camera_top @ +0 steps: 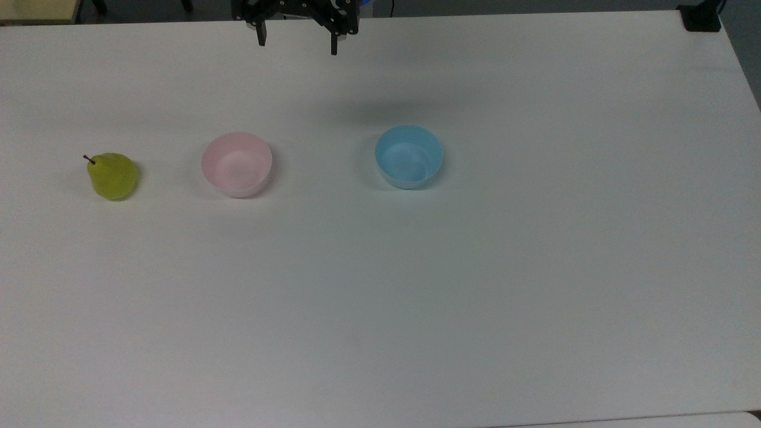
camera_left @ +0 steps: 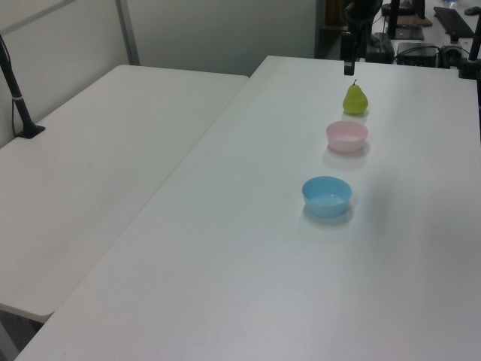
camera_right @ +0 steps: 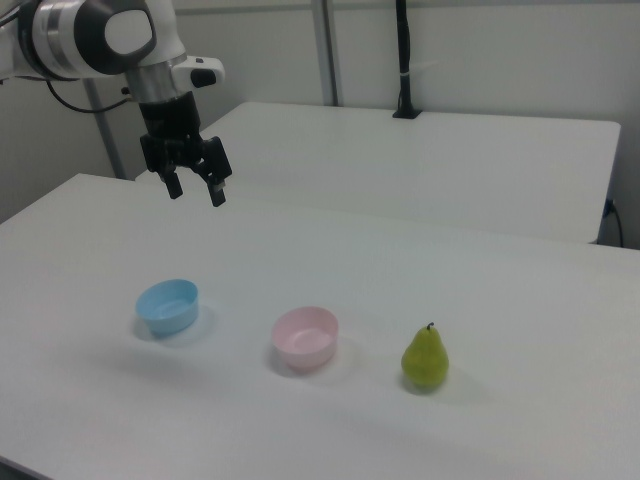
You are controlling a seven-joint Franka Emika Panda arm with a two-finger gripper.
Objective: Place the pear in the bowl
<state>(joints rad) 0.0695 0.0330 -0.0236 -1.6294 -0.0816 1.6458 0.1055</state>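
1. The small yellow-green pear (camera_top: 113, 176) with a short dark stem stands upright on the white table (camera_top: 380, 297), at nine o'clock from the pale pink round plastic bowl (camera_top: 236, 164) in the top view.
2. The light blue plastic bowl (camera_top: 409, 156) sits at the pink bowl's three o'clock.
3. The black two-finger tool (camera_top: 297, 43) hangs above the table, wide open and empty.

on a white table (camera_top: 380, 309) the yellow-green pear (camera_top: 113, 176) sits at the top view's left, stem up-left. just right of it stands the pink bowl (camera_top: 236, 164), farther right the light blue bowl (camera_top: 409, 156). the gripper (camera_top: 297, 43) hangs at the top edge, fingers spread apart.
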